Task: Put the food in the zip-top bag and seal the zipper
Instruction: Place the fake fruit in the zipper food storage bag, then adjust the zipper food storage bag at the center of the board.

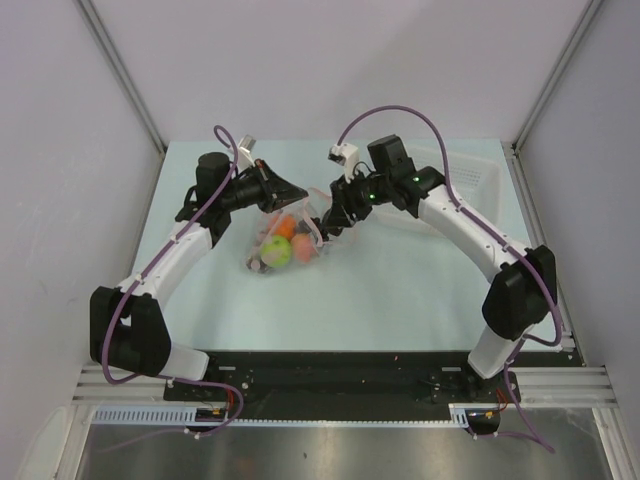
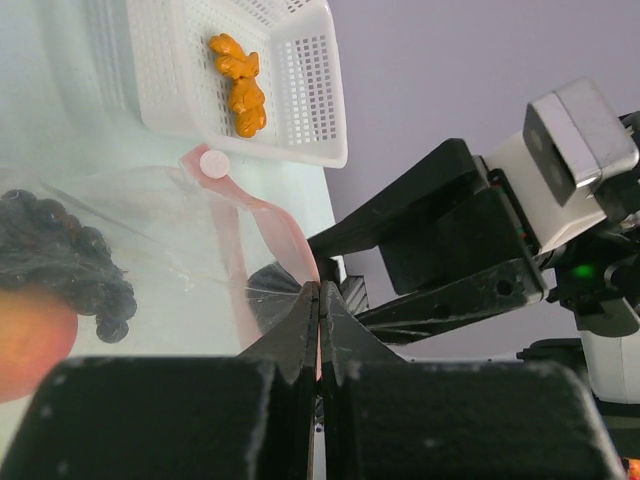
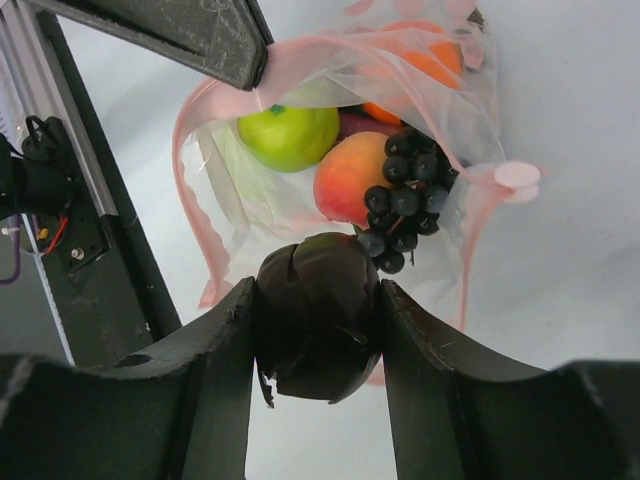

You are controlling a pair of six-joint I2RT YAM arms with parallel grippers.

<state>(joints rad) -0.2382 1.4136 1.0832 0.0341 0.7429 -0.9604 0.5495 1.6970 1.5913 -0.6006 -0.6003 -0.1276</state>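
Observation:
The clear zip-top bag (image 1: 254, 258) lies at mid-table with its mouth held open. Inside are the orange ball (image 1: 285, 227), green apple (image 1: 277, 251) and peach-red fruit (image 1: 303, 247); the right wrist view also shows the grape cluster (image 3: 405, 205). My left gripper (image 2: 320, 300) is shut on the pink-red zipper strip (image 2: 290, 235) at the bag's rim. My right gripper (image 3: 315, 300) is shut on a dark round toy food (image 3: 318, 330) just outside the bag's mouth (image 3: 230, 190). The grey fish and pink piece are not in view.
A white perforated basket (image 1: 470, 190) stands at the back right, behind the right arm; in the left wrist view it (image 2: 300, 70) holds an orange lumpy piece (image 2: 240, 85). The zipper's round pale slider (image 3: 515, 175) sits at one end of the strip.

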